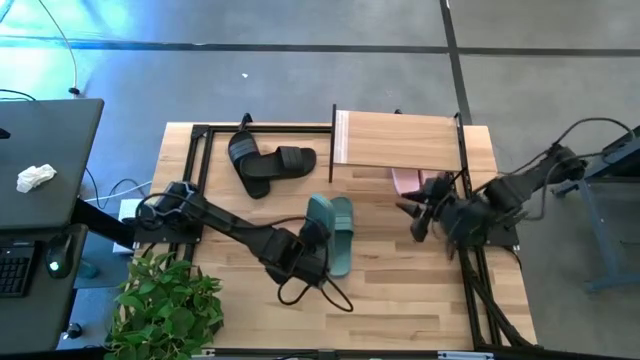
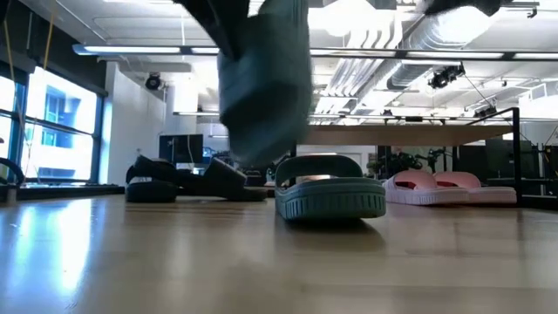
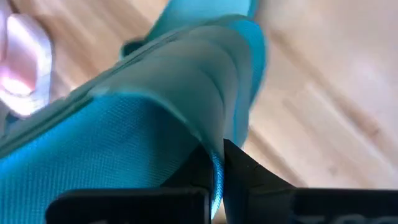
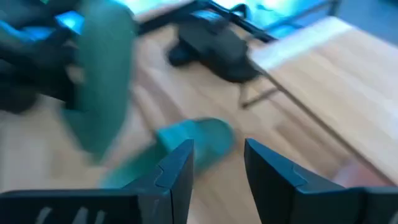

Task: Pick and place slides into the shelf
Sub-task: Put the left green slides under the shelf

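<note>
My left gripper [image 1: 303,243] is shut on one dark teal slide [image 1: 319,214], which is lifted above the table [image 2: 266,83]. The second teal slide [image 1: 342,236] lies flat on its sole beside it [image 2: 331,197]. Two black slides [image 1: 270,160] lie at the far left. The shelf [image 1: 397,139] stands at the far right, with the pale pink slides [image 2: 445,187] on the table under its plank. My right gripper [image 1: 414,222] is open and empty, to the right of the teal slides, pointing toward them [image 4: 214,168]. My left gripper pinches a thin edge of the teal slide [image 3: 216,163] between its two fingers [image 3: 242,171], near one end. The slide is lifted clear of the table and stands on edge, stretching away from the fingers. Whether the edge belongs to the strap or the sole I cannot tell.
A black metal frame [image 1: 200,170] runs along the table's left side and another [image 1: 470,260] along its right. A black desk [image 1: 40,170] stands left of the table, and a potted plant [image 1: 165,305] stands at the table's near left corner. Bare wood lies along the near edge [image 1: 400,310].
</note>
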Controlling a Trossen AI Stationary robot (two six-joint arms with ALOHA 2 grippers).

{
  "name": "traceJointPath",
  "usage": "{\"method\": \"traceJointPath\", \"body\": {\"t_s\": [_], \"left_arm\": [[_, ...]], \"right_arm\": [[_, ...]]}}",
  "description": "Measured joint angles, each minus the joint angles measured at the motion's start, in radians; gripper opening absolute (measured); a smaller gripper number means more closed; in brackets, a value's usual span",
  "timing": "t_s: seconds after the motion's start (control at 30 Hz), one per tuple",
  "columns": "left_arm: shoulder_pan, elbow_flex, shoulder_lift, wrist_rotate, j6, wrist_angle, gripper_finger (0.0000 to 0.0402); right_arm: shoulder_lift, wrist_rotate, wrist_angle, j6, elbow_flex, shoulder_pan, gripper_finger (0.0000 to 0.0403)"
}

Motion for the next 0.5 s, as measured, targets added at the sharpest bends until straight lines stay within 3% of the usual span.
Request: {"method": "traceJointPath", "body": {"t_s": [0.2,0.5], "left_arm": [[0.000,0.001,0.055,-0.085,0.006,-0.022,0.0000],[0.000,0.001,0.078,-0.117,-0.001,-0.054,0.0000]], "right_arm": [[-0.051,-0.273,0.294,-0.201,0.001,-0.191,0.0130],[0.097,-0.670,0.452,-0.244,0.001,-0.446,0.0171]]}}
